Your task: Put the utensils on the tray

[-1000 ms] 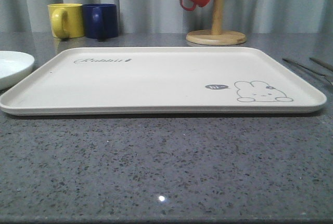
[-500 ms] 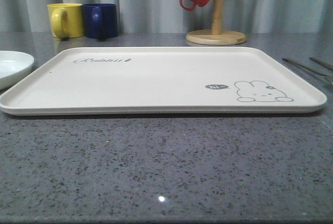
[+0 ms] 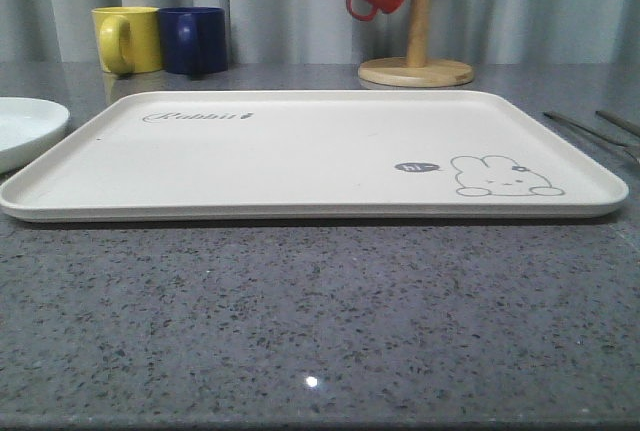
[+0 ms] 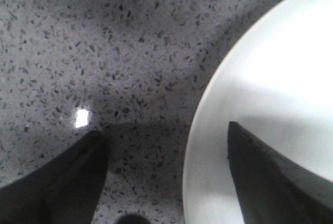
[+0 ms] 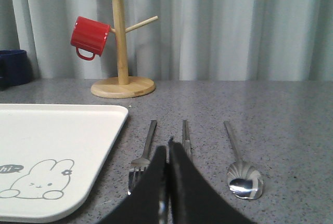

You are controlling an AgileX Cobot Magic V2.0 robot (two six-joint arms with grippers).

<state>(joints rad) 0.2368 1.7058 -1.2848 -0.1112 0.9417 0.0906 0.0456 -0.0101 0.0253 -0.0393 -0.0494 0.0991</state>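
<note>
The cream rectangular tray (image 3: 300, 151) fills mid-frame, bare. The shiny metal fork (image 5: 141, 157), knife (image 5: 186, 138) and spoon (image 5: 241, 168) lie right of it. The right gripper (image 5: 167, 154), pinched together, risks skidding thin cutlery; the left gripper (image 4: 164, 143), spread wide, could nudge the round white plate (image 4: 270, 99).

The fork (image 5: 140, 165), knife (image 5: 186, 138) and spoon (image 5: 242, 174) are gleaming as polished metal on the speckled, stone-like countertop (image 3: 320, 321). The tray (image 3: 300, 151) is looking matt and smooth, while the mug tree (image 5: 122, 42) is showing pale wood.
</note>
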